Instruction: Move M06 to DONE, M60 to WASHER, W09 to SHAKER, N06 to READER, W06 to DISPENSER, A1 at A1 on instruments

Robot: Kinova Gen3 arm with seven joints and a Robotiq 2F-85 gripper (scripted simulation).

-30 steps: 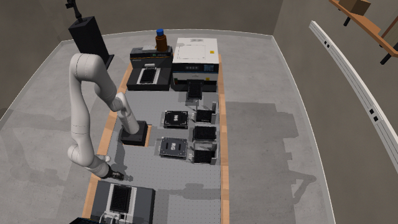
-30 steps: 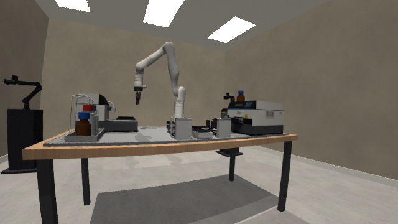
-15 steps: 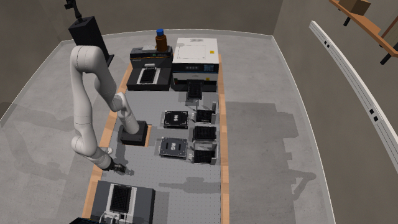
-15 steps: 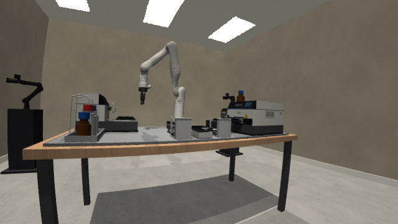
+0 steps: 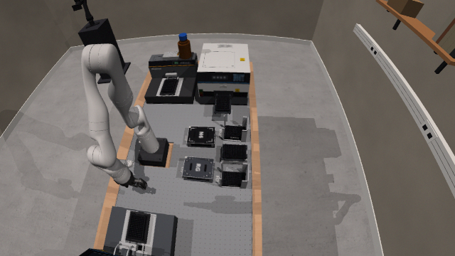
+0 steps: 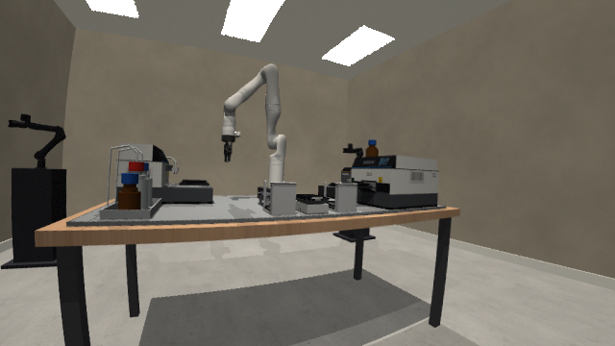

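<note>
My gripper point(image 5: 140, 183) is open and empty. It hangs high above the deck near its left edge, between the arm's base point(image 5: 153, 152) and the front left instrument; it also shows in the side view point(image 6: 227, 155). A black plate point(image 5: 138, 225) point(image 6: 194, 182) lies on the front left instrument. Another plate point(image 5: 168, 86) lies on the back left instrument. A plate point(image 5: 222, 102) sits on the tray of the white instrument. A plate point(image 5: 234, 152) sits between two stack racks point(image 5: 234, 132) point(image 5: 233, 178), each holding dark plates. The plate labels are too small to read.
The nests N6 point(image 5: 201, 136) and RG point(image 5: 197, 168) stand empty mid-deck. A brown bottle point(image 5: 183, 46) stands on the back left instrument. Bottles in a tray point(image 6: 131, 192) stand at the near end of the table. A black pedestal with a camera arm point(image 5: 101, 35) stands off the table.
</note>
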